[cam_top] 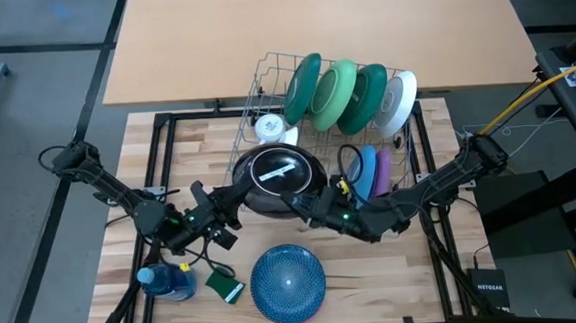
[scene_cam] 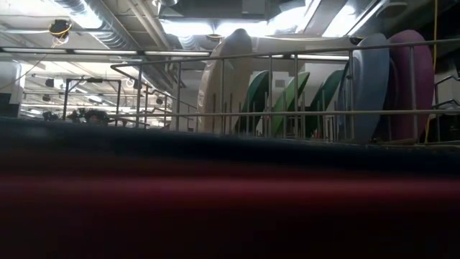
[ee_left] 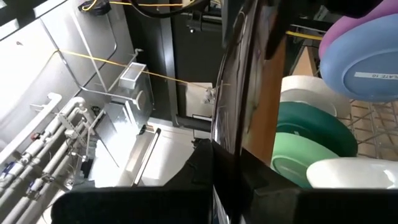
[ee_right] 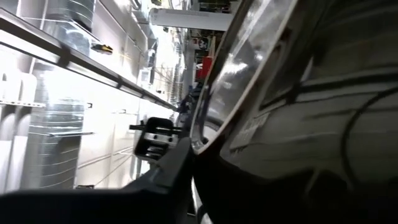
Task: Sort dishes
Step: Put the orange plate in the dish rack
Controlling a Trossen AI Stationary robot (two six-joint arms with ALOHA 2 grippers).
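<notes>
A dark glossy plate [cam_top: 279,174] lies face down over the near left corner of the wire dish rack [cam_top: 259,83]. My left gripper [cam_top: 234,197] is shut on its left rim and my right gripper [cam_top: 301,203] on its near rim. Dark green [cam_top: 304,88], light green [cam_top: 338,95], dark green [cam_top: 368,98] and white [cam_top: 397,103] plates stand on edge in the rack's far row. Blue [cam_top: 367,171] and purple [cam_top: 382,172] plates stand in its near right part. A blue patterned plate [cam_top: 287,282] lies flat on the table near the front edge. My left gripper pinches the dark plate's left rim [ee_left: 231,134] between its two fingers, coming level from the table's left. Whether the plate rests on the rack I cannot tell. My right gripper pinches the plate's near rim [ee_right: 200,134], one finger [ee_right: 165,171] along the edge, coming from the near right.
A small white mug [cam_top: 269,130] sits in the rack's left part. A blue bottle [cam_top: 165,281] and a green sponge [cam_top: 225,286] lie at the near left. A blurred dark band [scene_cam: 230,194] fills the low view's lower half, with the rack [scene_cam: 287,108] behind it.
</notes>
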